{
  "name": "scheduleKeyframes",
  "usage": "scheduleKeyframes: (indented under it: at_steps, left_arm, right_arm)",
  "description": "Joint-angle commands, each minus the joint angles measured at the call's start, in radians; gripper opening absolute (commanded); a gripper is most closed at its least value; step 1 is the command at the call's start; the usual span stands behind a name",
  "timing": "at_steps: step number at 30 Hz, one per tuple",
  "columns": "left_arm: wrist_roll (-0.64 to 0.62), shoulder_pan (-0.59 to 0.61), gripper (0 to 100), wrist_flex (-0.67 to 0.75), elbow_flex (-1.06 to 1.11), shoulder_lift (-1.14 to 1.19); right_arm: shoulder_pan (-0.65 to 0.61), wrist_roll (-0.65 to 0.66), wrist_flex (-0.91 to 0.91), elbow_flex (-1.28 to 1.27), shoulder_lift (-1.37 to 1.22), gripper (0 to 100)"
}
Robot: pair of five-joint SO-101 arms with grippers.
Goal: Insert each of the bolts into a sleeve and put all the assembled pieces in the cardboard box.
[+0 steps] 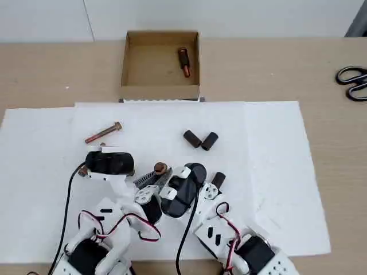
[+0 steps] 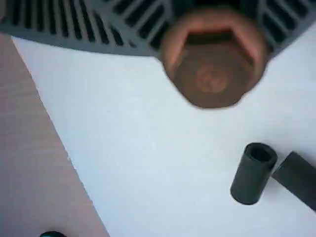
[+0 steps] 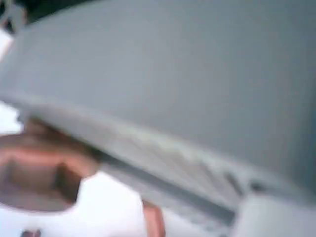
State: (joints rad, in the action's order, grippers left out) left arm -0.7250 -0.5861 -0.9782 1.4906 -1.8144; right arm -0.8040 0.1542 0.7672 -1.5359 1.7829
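While the left fingers hold a bolt, head showing at their tips, I can't tell how the right fingers stand.
Both arms meet low on the white paper over the counter. A loose sleeve and its neighbour sleeve lie almost touching between the arms and the cardboard box. A third sleeve sits against the right arm, gripped or not I can't say. A second bolt lies on the paper off to the left, and a sleeved bolt rests inside the box.
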Motion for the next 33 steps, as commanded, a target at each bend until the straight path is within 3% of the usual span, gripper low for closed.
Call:
scheduleKeyframes:
  at_steps: [1, 6, 11, 13, 21, 27, 30, 33]
  left_arm:
    - [0.012, -0.055, 0, -0.043, 0.010, -0.002]
    - [0.014, -0.051, 3, -0.037, 0.010, -0.002]
    - [0.071, -0.026, 27, -0.040, 0.010, 0.000]
    - [0.075, 0.008, 30, -0.040, 0.005, 0.000]
    - [0.210, 0.173, 29, -0.044, -0.102, 0.000]
    - [0.230, 0.204, 28, -0.044, -0.211, 0.002]
    - [0.230, 0.213, 18, -0.038, -0.246, 0.000]
    - [0.265, 0.273, 3, -0.037, -0.251, 0.000]
  right_arm:
    - [0.031, 0.011, -0.035, 0.064, 0.016, 0.3]
    - [0.035, 0.011, -0.035, 0.063, 0.016, 0.3]
    - [0.035, 0.011, -0.035, 0.063, 0.016, 0.3]
    - [0.035, 0.011, -0.035, 0.061, 0.016, 0.3]
    - [0.036, 0.011, -0.035, 0.055, 0.016, 0.3]
    - [0.039, 0.011, -0.028, 0.054, 0.016, 0.3]
    - [0.093, 0.003, -0.027, 0.054, 0.015, 0.3]
    - [0.188, -0.052, -0.027, 0.054, 0.008, 0.3]
